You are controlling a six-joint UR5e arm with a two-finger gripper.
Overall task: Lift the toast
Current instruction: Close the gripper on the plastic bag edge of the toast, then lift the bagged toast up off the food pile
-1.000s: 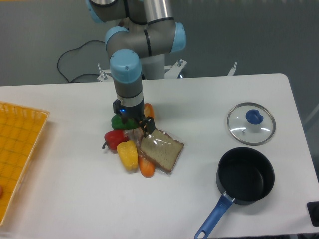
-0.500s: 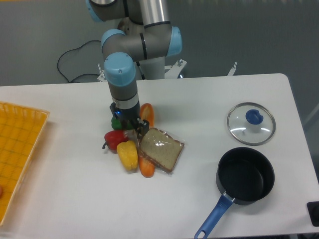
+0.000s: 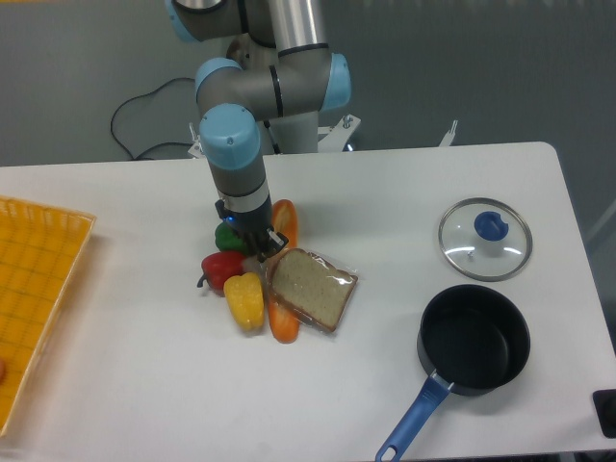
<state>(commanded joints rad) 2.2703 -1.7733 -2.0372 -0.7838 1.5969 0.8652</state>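
The toast [image 3: 310, 289] is a brown speckled slice in clear crinkly plastic, lying on the white table just right of a pile of toy vegetables. My gripper [image 3: 260, 245] points straight down at the toast's upper-left corner. Its dark fingers are closed on the plastic wrap there. That corner sits slightly raised against the fingers, while the rest of the slice rests on the table and on an orange carrot [image 3: 283, 325].
A green pepper [image 3: 228, 234], a red pepper [image 3: 220, 268], a yellow pepper [image 3: 245, 300] and an orange baguette-like piece [image 3: 285, 219] crowd around the gripper. A black pot with a blue handle [image 3: 472, 351] and a glass lid [image 3: 484, 238] lie to the right. A yellow tray [image 3: 34, 289] is at the left edge.
The gripper has moved down a little from a second ago. The toast lies about where it was.
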